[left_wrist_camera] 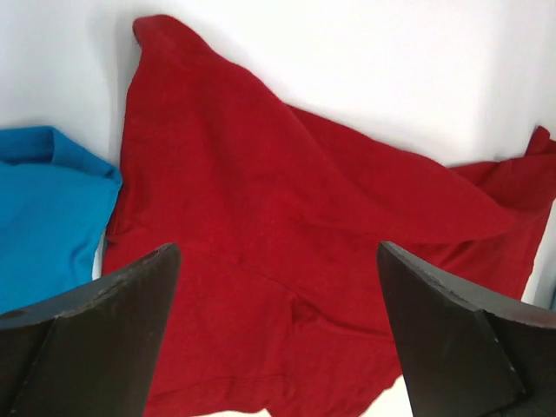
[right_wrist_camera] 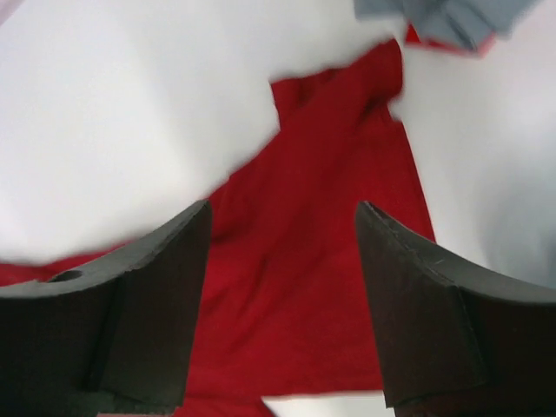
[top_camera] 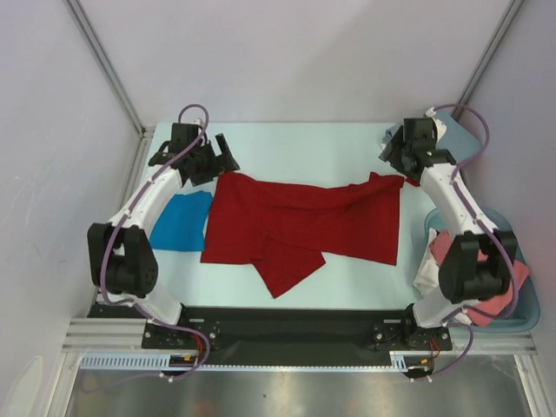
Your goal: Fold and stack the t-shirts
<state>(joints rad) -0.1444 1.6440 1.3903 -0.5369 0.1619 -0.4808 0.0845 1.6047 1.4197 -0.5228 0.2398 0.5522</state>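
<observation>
A crimson red t-shirt (top_camera: 304, 221) lies spread and wrinkled across the middle of the table, one flap pointing to the near edge. It fills the left wrist view (left_wrist_camera: 287, 261) and shows in the right wrist view (right_wrist_camera: 330, 261). A folded bright blue t-shirt (top_camera: 182, 221) lies left of it, also in the left wrist view (left_wrist_camera: 43, 217). My left gripper (top_camera: 224, 155) is open and empty above the red shirt's far left corner. My right gripper (top_camera: 388, 156) is open and empty above its far right corner.
A blue-grey bin (top_camera: 512, 321) at the right edge holds salmon-pink (top_camera: 447, 248) and white (top_camera: 427, 274) shirts. A grey-blue cloth (right_wrist_camera: 452, 17) lies at the far right corner. Metal frame posts and white walls surround the table.
</observation>
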